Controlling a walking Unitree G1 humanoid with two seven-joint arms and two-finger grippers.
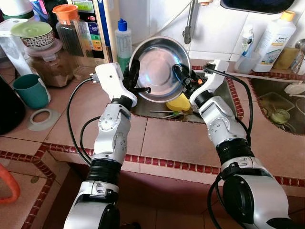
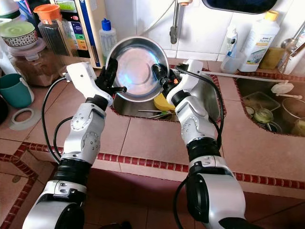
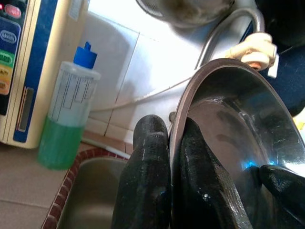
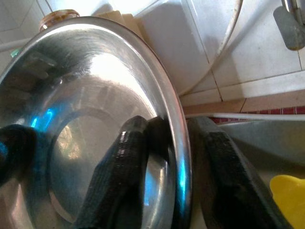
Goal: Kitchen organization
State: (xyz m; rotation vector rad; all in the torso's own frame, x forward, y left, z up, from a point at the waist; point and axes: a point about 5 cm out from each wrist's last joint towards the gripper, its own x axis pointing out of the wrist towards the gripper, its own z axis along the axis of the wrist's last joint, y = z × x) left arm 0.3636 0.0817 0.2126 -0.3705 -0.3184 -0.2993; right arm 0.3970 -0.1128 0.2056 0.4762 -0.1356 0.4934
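Both hands (image 1: 135, 81) (image 1: 180, 72) apparently pinch bowl (image 1: 159, 64) rim.

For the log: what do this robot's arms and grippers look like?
Both arms have silver-grey jointed segments with black rings at the joints and white wrist housings. Loose black cables loop beside each forearm. The left gripper and right gripper each have two long black fingers.

arms: two silver jointed shells showing small round screws | elbows: black ribbed collars sitting between segments | wrists: white housings wearing black cables looping out | left gripper (image 1: 135, 76): showing two long black fingers | right gripper (image 1: 182, 74): showing matching black fingers
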